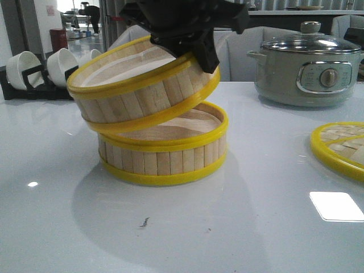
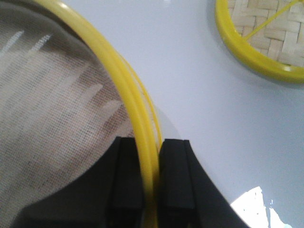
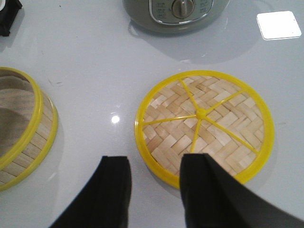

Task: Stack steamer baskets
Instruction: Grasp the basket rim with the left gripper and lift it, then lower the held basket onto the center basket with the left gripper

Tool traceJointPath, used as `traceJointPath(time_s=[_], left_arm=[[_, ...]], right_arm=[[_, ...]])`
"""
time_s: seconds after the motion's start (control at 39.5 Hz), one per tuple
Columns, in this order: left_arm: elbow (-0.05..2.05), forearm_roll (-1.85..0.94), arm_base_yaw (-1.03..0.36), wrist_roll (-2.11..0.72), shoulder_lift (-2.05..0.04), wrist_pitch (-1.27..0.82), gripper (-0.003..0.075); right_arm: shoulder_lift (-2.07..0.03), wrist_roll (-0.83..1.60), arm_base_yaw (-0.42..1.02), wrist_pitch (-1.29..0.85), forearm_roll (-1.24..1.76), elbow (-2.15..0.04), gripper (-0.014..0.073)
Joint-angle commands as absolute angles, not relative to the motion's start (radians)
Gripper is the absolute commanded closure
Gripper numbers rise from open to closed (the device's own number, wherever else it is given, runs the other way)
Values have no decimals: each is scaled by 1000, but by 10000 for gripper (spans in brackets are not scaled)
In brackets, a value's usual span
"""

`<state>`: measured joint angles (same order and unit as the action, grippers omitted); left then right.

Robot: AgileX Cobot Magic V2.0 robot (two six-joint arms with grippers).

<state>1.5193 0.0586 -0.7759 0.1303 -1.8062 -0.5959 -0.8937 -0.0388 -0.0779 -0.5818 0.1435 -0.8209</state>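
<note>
So the stack was basically halfway seated at this point. From the front, the upper basket (image 1: 142, 85) was tilted, its low edge on the left touching the rim of the lower basket (image 1: 165, 151), which sat flat on the table (image 1: 239, 227). The high side was on the right, hanging from the left claw (image 1: 196, 48) that came in from above. What looked left to do: level it, drop it into the lower rim, let go.

Left wrist view showed it best: the left claw's fingers (image 2: 128, 175) were pinched on the upper basket's yellow rim, one inside over the liner, one outside. The woven lid (image 2: 266, 33) lay well apart on the table.

Right wrist view: the right claw (image 3: 156, 190) was partly open with nothing in it, hovering over the near edge of the lid. One basket showed at the picture's edge, and a cooker (image 3: 175, 12) stood farther back. The lid was untouched as far as I could tell.
</note>
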Motion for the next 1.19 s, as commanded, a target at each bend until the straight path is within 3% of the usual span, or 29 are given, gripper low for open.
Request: traceJointPath(time_s=[0.0,1.16], left_arm=[[1585,82,-781,128,-1772,-515,634],[1668,43,-781,123,-1952,-501,636]], right_arm=[[-886,-31,-79,-518,146,-859,222],[-886,-31,-79,-524,146,-859,222]])
